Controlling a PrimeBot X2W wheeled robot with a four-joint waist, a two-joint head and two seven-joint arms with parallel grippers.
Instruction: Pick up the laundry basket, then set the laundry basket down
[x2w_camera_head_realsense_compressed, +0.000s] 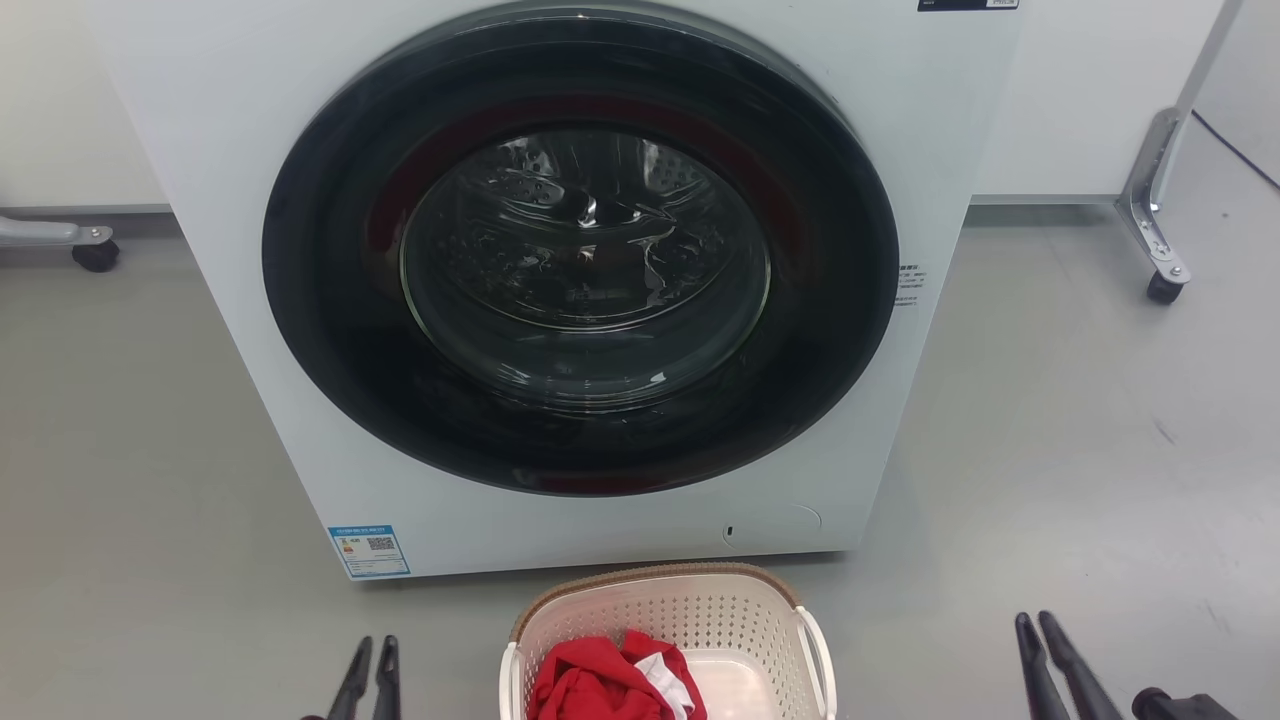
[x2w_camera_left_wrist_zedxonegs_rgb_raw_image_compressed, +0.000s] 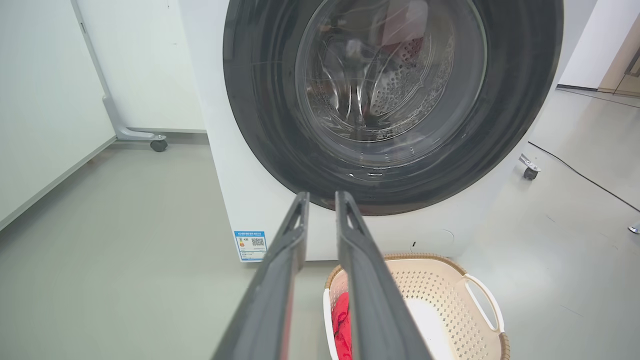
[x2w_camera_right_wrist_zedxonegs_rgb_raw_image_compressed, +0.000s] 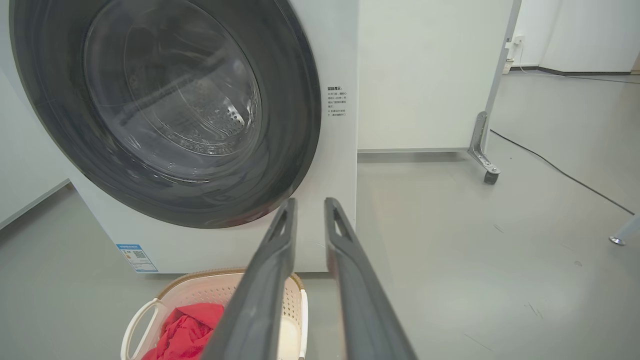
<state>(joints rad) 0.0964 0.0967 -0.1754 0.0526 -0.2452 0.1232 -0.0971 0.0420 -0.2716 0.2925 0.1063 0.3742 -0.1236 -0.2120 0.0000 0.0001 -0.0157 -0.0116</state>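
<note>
The laundry basket (x2w_camera_head_realsense_compressed: 665, 615) is cream with perforated sides, a brown woven-look rim and white side handles. It stands on the floor just in front of the washer and holds red and white cloth (x2w_camera_head_realsense_compressed: 600, 685). My left gripper (x2w_camera_head_realsense_compressed: 374, 645) hangs to the basket's left, apart from it, fingers narrowly open and empty. My right gripper (x2w_camera_head_realsense_compressed: 1034, 622) is farther off to the basket's right, also narrowly open and empty. The left wrist view has the left gripper (x2w_camera_left_wrist_zedxonegs_rgb_raw_image_compressed: 322, 197) above the basket (x2w_camera_left_wrist_zedxonegs_rgb_raw_image_compressed: 440, 290). In the right wrist view the right gripper (x2w_camera_right_wrist_zedxonegs_rgb_raw_image_compressed: 310, 202) is above and right of the basket (x2w_camera_right_wrist_zedxonegs_rgb_raw_image_compressed: 200, 290).
A white front-loading washer (x2w_camera_head_realsense_compressed: 230, 200) with a shut dark round door (x2w_camera_head_realsense_compressed: 580, 250) stands right behind the basket. White panels on wheeled metal legs (x2w_camera_head_realsense_compressed: 1160, 240) flank it at both sides. A black cable (x2w_camera_right_wrist_zedxonegs_rgb_raw_image_compressed: 560, 172) lies on the grey floor far right.
</note>
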